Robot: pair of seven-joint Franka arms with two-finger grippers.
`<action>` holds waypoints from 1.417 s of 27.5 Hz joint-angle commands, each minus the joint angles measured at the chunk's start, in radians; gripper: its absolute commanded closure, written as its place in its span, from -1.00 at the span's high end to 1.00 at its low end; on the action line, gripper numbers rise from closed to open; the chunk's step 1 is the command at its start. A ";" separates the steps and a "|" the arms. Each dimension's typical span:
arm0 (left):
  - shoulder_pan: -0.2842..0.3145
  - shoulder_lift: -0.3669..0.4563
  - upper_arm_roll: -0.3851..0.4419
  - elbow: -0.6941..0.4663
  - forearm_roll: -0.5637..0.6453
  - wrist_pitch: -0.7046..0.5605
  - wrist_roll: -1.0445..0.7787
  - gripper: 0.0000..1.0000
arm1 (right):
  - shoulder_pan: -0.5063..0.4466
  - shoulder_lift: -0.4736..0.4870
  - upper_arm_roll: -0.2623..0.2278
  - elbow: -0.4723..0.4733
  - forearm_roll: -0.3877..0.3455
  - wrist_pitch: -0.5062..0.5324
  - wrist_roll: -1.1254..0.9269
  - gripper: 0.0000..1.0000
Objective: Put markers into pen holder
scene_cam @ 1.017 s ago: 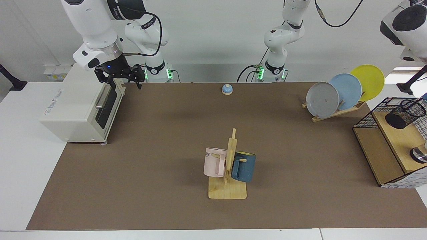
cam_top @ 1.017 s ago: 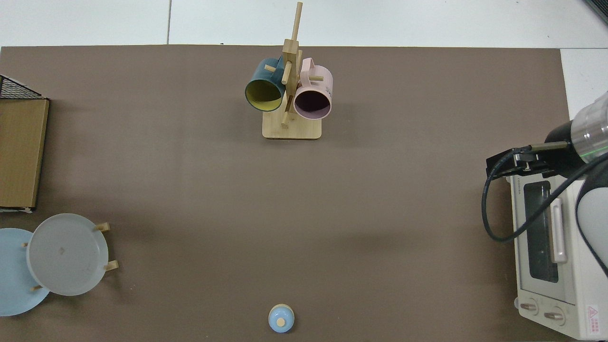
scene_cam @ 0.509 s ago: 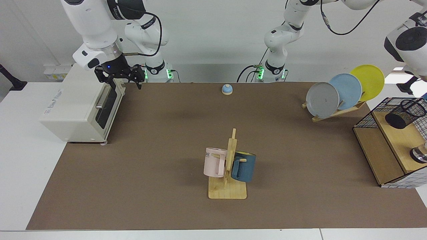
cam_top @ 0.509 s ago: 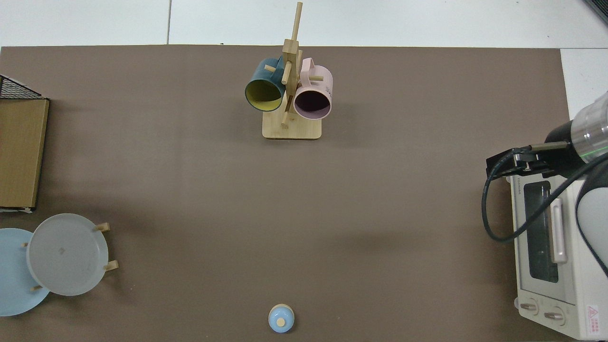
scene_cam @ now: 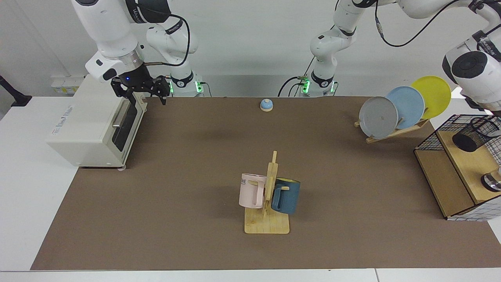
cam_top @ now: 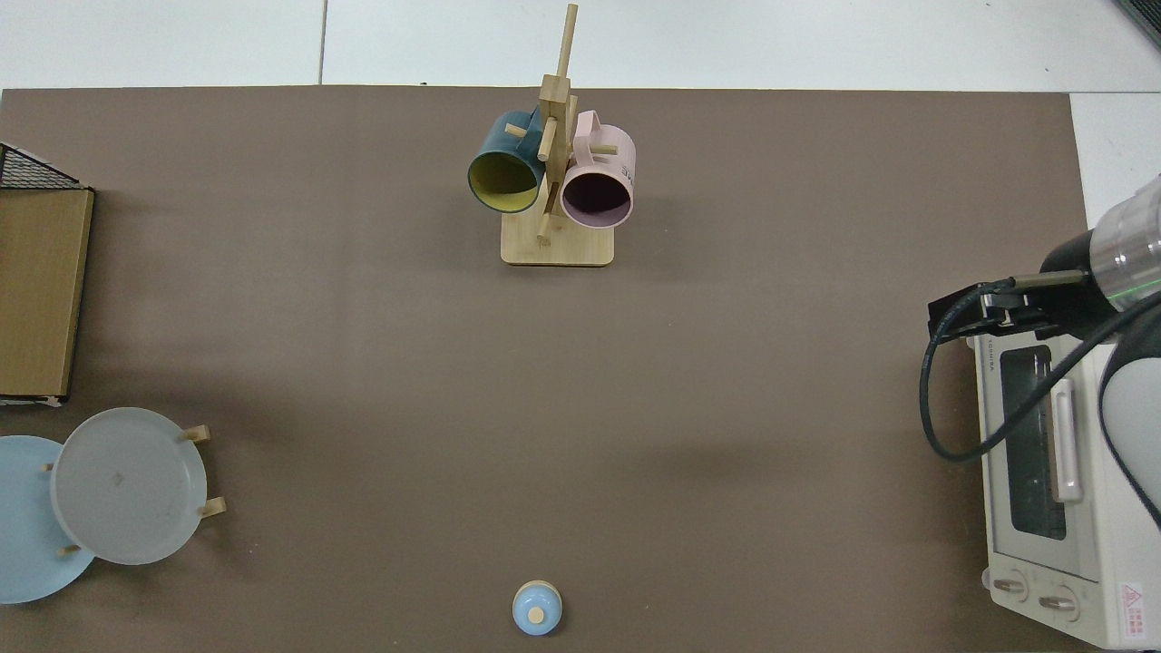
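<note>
The pen holder [scene_cam: 475,133], a small black mesh cup, stands on the wooden shelf of the wire cage [scene_cam: 430,141] at the right edge of the facing view. It lies outside the top view. The markers are out of view. My left arm [scene_cam: 469,68] comes over from its base and hangs just above the cage, its wrist close over the pen holder, with its hand cut off by the frame edge. My right gripper [scene_cam: 145,94] [cam_top: 970,313] waits above the front top corner of the toaster oven [scene_cam: 94,125], far from the cup.
A mug tree [scene_cam: 268,203] with a pink and a blue mug stands mid-table near the front. A plate rack [scene_cam: 395,111] with three plates sits beside the cage. A small blue bell [scene_cam: 266,104] is at the back. A metal object [scene_cam: 492,182] sits on the shelf.
The left arm's wrist has swung down and inward over the wire cage, closer to the pen holder. The right arm has stayed still.
</note>
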State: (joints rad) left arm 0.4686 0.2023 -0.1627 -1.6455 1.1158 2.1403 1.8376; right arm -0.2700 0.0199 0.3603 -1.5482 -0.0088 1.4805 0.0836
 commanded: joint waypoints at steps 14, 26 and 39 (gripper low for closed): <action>-0.007 -0.006 -0.014 0.087 0.007 -0.031 -0.018 1.00 | -0.011 -0.026 0.000 -0.027 0.018 0.000 -0.028 1.00; -0.033 -0.014 -0.041 0.197 -0.257 -0.256 -0.233 1.00 | -0.011 -0.026 0.000 -0.027 0.018 0.000 -0.027 1.00; -0.059 -0.075 -0.207 0.196 -0.519 -0.592 -1.007 1.00 | -0.011 -0.026 0.000 -0.027 0.018 0.000 -0.028 1.00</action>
State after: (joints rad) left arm 0.4138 0.1542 -0.3377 -1.4532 0.7064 1.6403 1.0774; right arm -0.2700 0.0199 0.3603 -1.5482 -0.0088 1.4805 0.0836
